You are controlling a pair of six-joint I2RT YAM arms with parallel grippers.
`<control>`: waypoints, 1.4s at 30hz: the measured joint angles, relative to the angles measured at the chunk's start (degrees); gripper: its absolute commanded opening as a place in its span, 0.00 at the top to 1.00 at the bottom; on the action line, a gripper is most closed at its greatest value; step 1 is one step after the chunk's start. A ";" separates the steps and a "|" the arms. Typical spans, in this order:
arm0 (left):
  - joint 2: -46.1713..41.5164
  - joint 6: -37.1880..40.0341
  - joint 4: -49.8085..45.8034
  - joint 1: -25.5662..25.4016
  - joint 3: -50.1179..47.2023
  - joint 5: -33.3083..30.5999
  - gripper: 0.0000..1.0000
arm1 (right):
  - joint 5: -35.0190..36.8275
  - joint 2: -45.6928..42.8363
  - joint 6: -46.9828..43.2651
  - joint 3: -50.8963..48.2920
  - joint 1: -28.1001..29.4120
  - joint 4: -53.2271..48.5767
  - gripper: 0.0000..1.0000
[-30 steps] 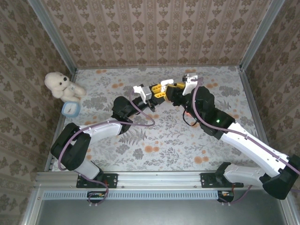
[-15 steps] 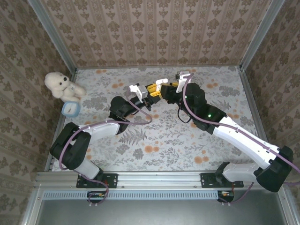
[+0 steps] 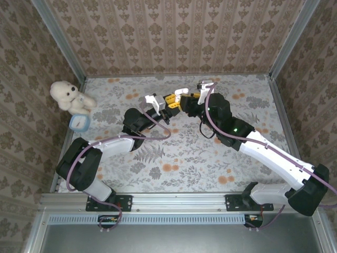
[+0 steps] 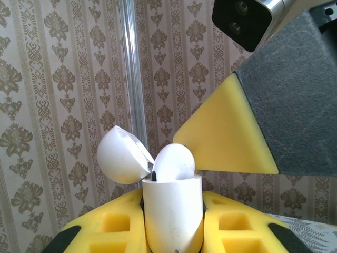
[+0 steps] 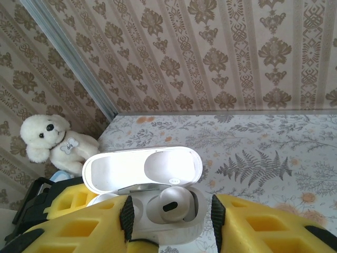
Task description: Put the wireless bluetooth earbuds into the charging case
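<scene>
Earbud (image 5: 168, 203) seated in charging case (image 4: 173, 210), lid (image 5: 121, 171) tipped back.
From left: plush bear (image 5: 50, 138) (well apart, no obstacle); left gripper (image 3: 166, 101) clamped on the upright case body; earbud in one well; right gripper (image 3: 187, 99) straddling the case mouth, fingers parted, holding nothing, nearest for any final press.

Charging case (image 5: 122, 171) glossy white plastic; jaws yellow moulded plastic or rubber, matt.
</scene>
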 measured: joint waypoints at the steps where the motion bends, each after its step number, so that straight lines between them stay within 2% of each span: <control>1: 0.00 -0.15 0.02 0.00 0.00 0.00 1.00 | -0.17 -0.07 0.02 0.00 0.00 -0.02 0.53; 9: 0.00 -0.39 0.28 0.04 0.02 -0.02 1.00 | -2.99 -1.03 0.20 0.00 0.00 -0.50 0.52; 23: 0.00 -0.79 0.37 0.04 0.07 0.02 1.00 | -3.17 -5.35 0.22 0.00 -0.57 -0.92 0.51; 31: 0.00 -0.83 0.37 0.04 0.07 0.68 1.00 | -3.72 -6.19 1.81 4.31 -5.64 -4.70 0.52; 37: 0.00 -1.31 0.37 0.04 0.07 1.42 1.00 | -6.29 -4.20 4.50 8.87 -10.60 -7.45 0.52; 42: -0.02 -1.86 0.37 0.04 0.07 2.38 1.00 | -9.35 -2.54 6.54 8.98 -12.11 -10.01 0.52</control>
